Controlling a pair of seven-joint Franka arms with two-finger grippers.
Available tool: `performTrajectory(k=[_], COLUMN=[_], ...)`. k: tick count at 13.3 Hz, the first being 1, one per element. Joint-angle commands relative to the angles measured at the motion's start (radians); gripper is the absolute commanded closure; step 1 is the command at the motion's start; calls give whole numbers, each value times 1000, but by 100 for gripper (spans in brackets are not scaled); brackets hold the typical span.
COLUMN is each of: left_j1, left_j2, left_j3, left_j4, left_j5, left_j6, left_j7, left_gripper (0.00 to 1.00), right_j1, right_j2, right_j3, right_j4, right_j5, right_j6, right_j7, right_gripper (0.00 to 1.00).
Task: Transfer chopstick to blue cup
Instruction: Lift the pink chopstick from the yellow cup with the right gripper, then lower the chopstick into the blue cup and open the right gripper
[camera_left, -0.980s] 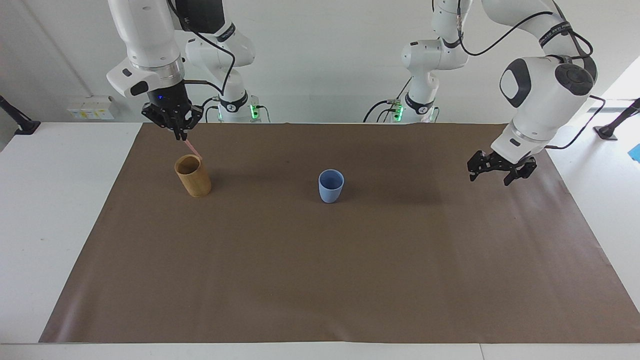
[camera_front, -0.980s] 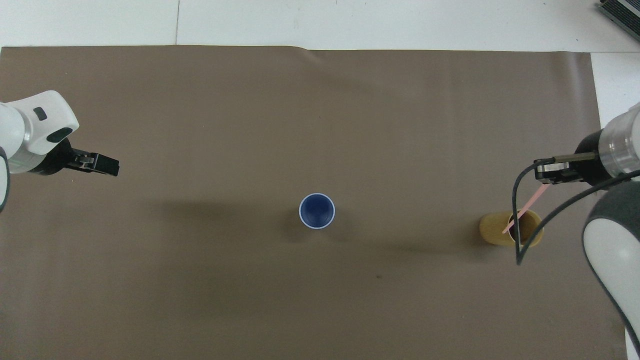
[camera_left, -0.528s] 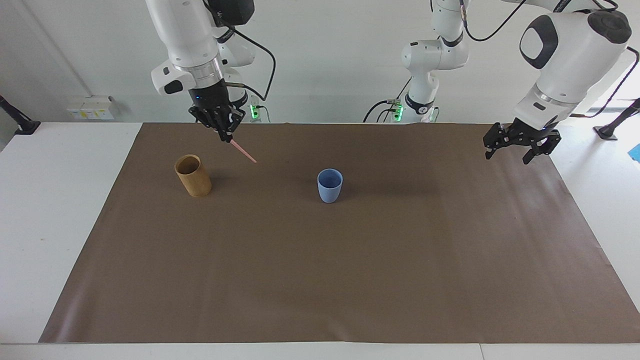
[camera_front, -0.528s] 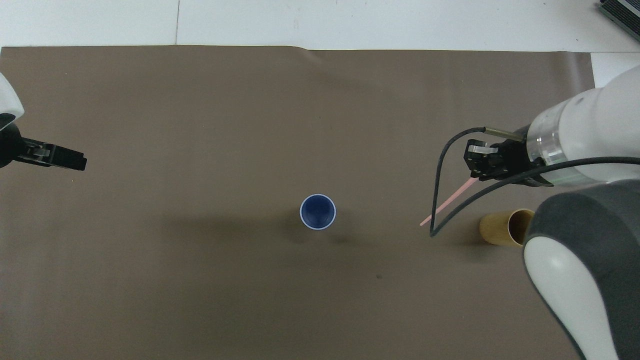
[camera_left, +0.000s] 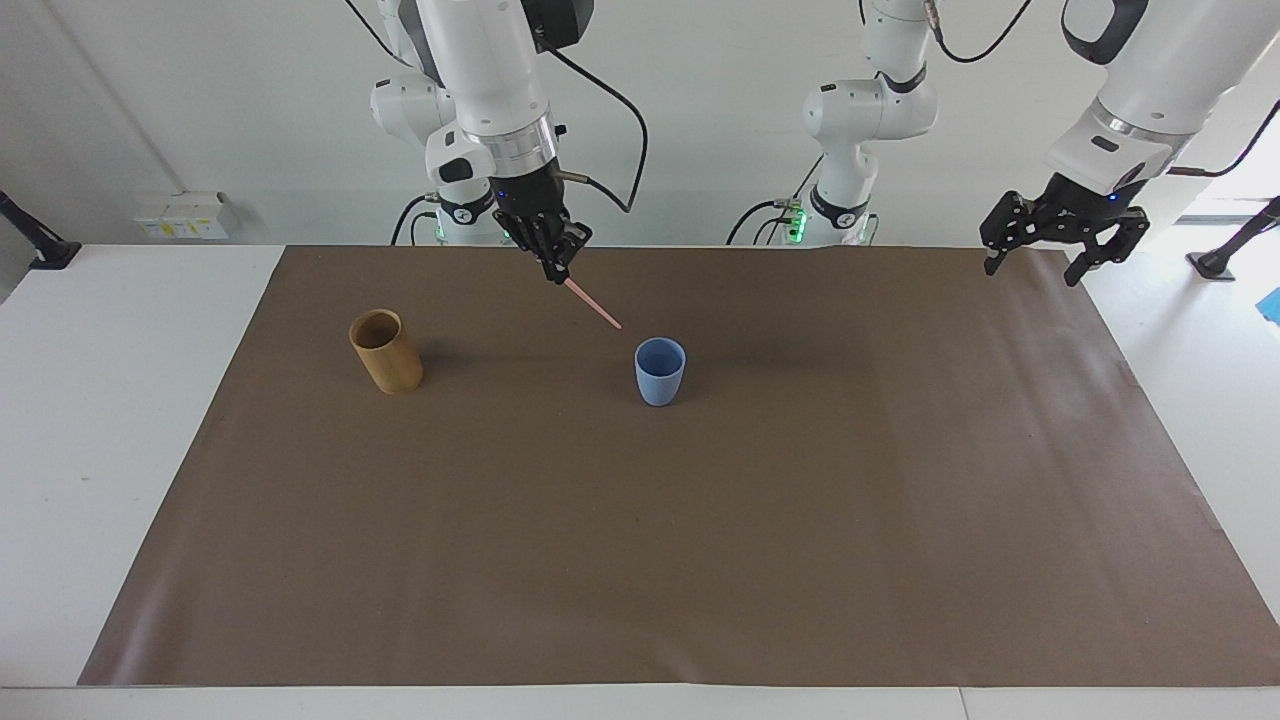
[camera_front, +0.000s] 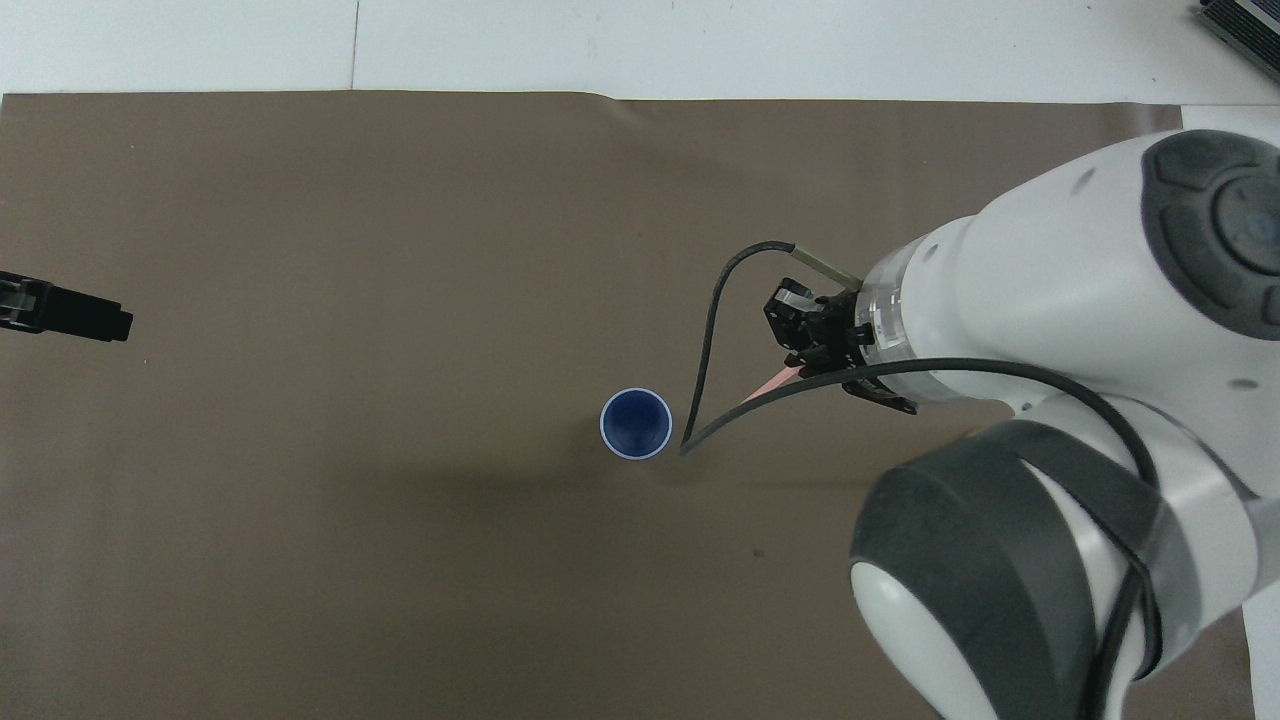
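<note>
The right gripper (camera_left: 556, 272) is up in the air over the brown mat (camera_left: 700, 560), closed tight on the top end of the pink chopstick (camera_left: 594, 305); the chopstick slants down, its low tip close to the blue cup (camera_left: 660, 371) but not in it; the blue cup stands upright in the middle of the mat; the tan wooden cup (camera_left: 385, 351) stands toward the right arm's end; the left gripper (camera_left: 1062, 244) waits with its fingers wide apart, holding nothing, above the mat's corner at the left arm's end.

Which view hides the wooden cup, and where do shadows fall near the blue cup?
Overhead view: the right arm covers the wooden cup, and a soft shadow band crosses the mat beside the blue cup. Facing view: wooden cup plainly visible, faint shadows beside both cups.
</note>
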Motion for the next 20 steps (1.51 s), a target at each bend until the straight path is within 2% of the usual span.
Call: performTrajectory(k=[1,5,10,12,15,16,18,20], left_j1=[1,0,9,3,7,7,7,53], left_j2=[-17,-18,-26,-30,-30,-30,-30,-32], left_j3=[3,7,10,10,10,10,10,-13], left_j4=[-1,-2,-13,-21,-21,-21,-21,-21], left_j5=[11,10,8,10,10,10,10,10], left_j6=[-42,-57,-56,-57,-54,-53,-56,-57], left_j7=[-2,-5,-5,0,0,0,-2,0], left_gripper=[0,0,0,0,0,0,0,0], right_j1=[25,46,100,123,123,123,124,126], right_j2=[25,36,-1,-37,-55,-53,-53,-53], right_j3=[4,4,6,6,6,6,6,4], right_j4=[17,-18,-159,-249,-282,-282,-279,-273], right_j5=[6,-23,-83,-97,-97,-97,-97,-113], right_j6=[54,134,214,276,287,287,280,269], right_j7=[61,59,58,58,55,53,58,68], right_gripper=[100,100,100,100,100,93,88,54])
